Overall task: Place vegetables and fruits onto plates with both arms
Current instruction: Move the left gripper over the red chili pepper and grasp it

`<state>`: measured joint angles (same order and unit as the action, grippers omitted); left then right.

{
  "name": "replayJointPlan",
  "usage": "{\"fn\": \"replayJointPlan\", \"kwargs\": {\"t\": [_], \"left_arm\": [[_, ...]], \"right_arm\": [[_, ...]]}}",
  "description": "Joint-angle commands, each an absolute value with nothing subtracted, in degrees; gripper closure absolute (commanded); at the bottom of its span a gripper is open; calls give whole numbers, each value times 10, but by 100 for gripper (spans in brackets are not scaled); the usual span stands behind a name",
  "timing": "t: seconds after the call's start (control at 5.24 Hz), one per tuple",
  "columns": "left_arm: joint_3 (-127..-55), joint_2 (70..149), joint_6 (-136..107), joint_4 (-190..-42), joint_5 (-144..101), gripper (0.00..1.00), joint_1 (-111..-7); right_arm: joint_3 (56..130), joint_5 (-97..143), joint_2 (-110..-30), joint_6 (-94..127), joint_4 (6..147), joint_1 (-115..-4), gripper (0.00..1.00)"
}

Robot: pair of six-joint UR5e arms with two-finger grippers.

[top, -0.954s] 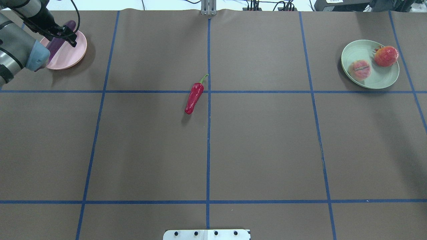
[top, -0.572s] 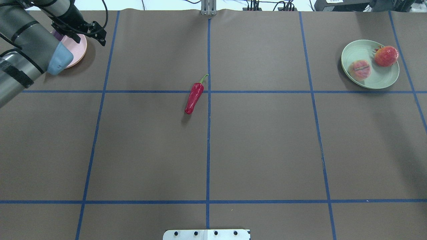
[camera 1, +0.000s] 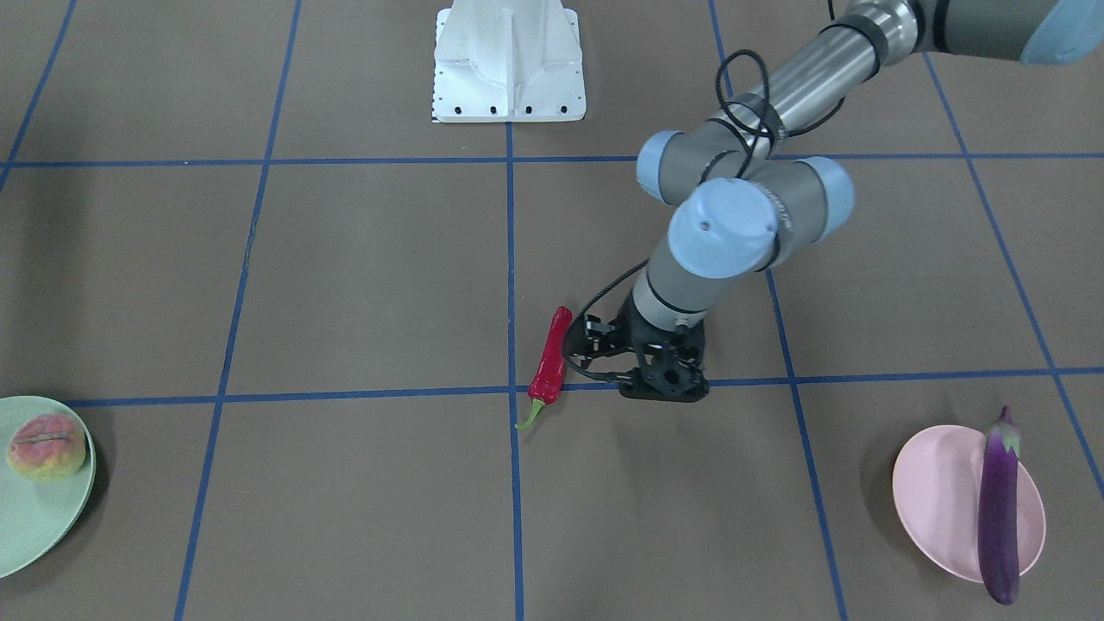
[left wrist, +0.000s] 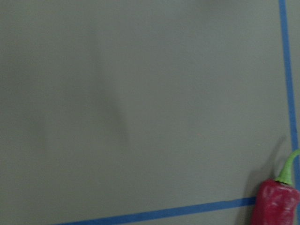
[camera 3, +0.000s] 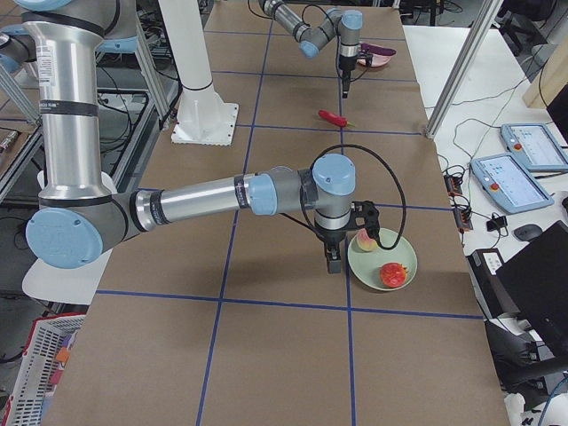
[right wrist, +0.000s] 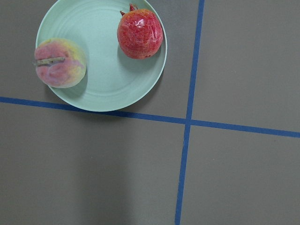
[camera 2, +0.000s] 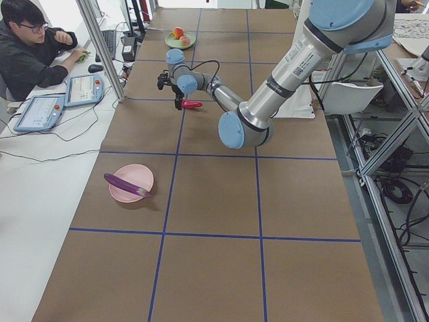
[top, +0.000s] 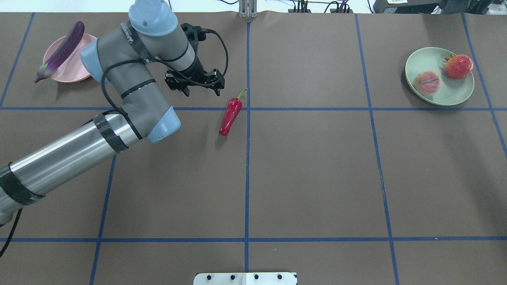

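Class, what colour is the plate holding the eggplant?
Pale pink plate, clearest in the front-facing view.

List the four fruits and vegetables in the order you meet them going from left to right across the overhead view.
eggplant → chili pepper → peach → pomegranate
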<state>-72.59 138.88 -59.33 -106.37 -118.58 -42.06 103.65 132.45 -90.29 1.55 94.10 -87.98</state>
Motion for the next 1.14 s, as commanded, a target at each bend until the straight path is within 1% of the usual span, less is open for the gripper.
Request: {"fn": "replayJointPlan", "kwargs": {"t": [0.0,0.19,0.38,0.57,0.76,0.95], "left_arm": [[-660,1449,-637,-1067,-1131,0,-376],[-638,1455,-637,-1068,-1120,2,-370],[-627,1456,-637,-1070,-1064,7,-354],[-623,1456,-635,-1071,-1061,14,-352],[-622,1456,-635,-1071,-1061,65,-352],[-624,1461,-634,-1071,-1061,100,-359]], "right_arm": [[1036,1325,-904,15,940,-880,0],[1039,1328,-904,15,940,-880,0],[1038,1328,-904,15,940,-880,0],[1038,1328,-904,15,940,-880,0],[1039,1328,-904,15,940,-880,0],[1039,1328,-903,15,940,-880,0]]}}
